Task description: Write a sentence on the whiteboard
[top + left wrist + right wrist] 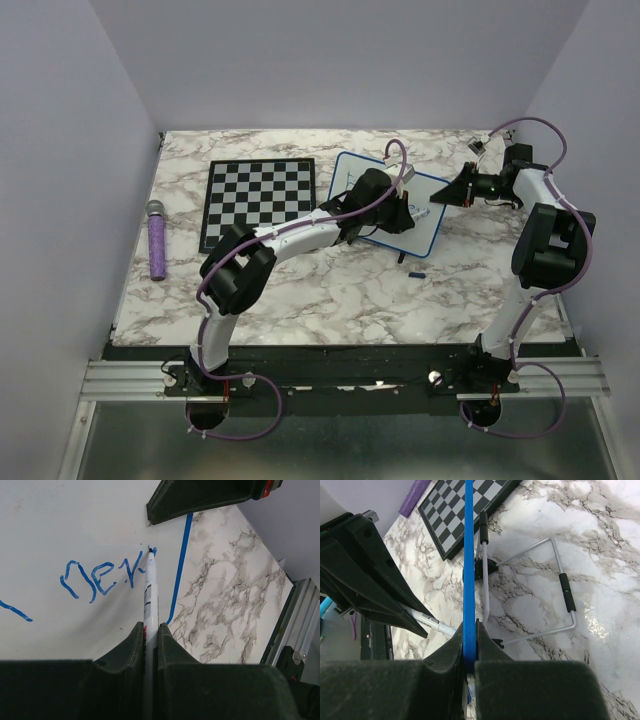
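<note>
This looks like a robotics lab test cell. Plain pale walls (70, 150) box in a marble-patterned table (340, 300) on three sides. A metal rail (120, 378) along the bottom of the frame carries the left arm (240, 270) and right arm (552, 245). Purple cables (532, 119) loop around them, and a chessboard (260, 200) lies at upper left.

White-grey marble-look tabletop (330, 290), walls on three sides. Sitting on it: black-and-white chessboard (258, 198) flat at back left. Purple stick with grey rounded head (157, 242) lying near left edge, well apart from chessboard. Blue-framed whiteboard (347, 178) just right of chessboard, propped on wire stand (540, 580), black-sleeved legs of stand on marble. Tiny dark blue cap (417, 273) lying loose near whiteboard's front corner.
</note>
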